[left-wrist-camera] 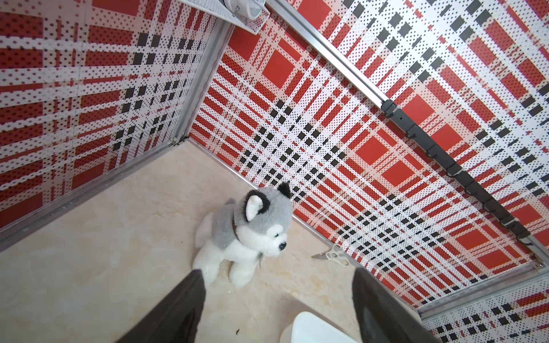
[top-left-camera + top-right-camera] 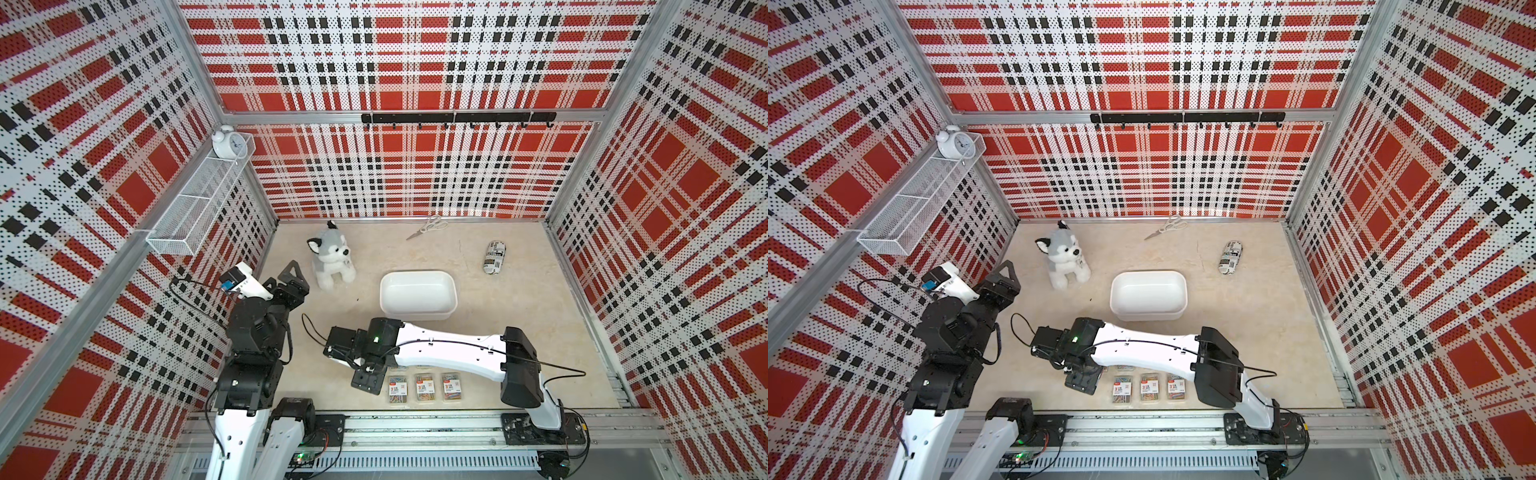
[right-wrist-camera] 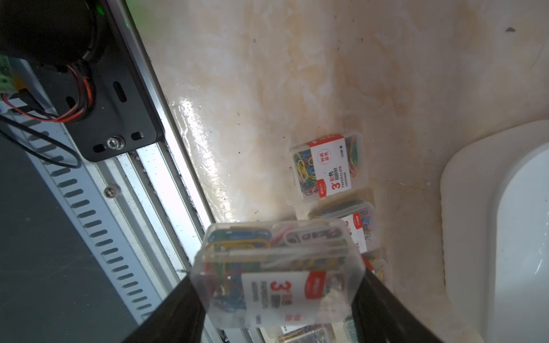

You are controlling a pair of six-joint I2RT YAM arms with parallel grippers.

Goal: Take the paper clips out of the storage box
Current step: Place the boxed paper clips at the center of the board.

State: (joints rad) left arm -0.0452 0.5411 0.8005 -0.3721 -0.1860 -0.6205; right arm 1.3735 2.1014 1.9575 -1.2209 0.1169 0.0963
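The white storage box (image 2: 417,295) (image 2: 1148,295) sits mid-table, and its inside shows bare white in both top views. Three clear cases of coloured paper clips (image 2: 424,387) (image 2: 1149,388) lie in a row near the front rail. My right gripper (image 2: 368,380) (image 3: 277,274) hangs just left of that row, shut on another paper clip case (image 3: 276,267). Beyond it the right wrist view shows more cases (image 3: 328,167) on the table and the box's rim (image 3: 463,184). My left gripper (image 2: 293,276) (image 1: 277,271) is open and holds nothing, left of the box near the plush dog.
A plush dog (image 2: 332,259) (image 1: 249,234) sits behind and left of the box. Scissors (image 2: 428,227) lie at the back wall, with a black-and-white printed cylinder (image 2: 494,257) at back right. A wire basket (image 2: 199,203) holding an alarm clock (image 2: 227,142) hangs on the left wall.
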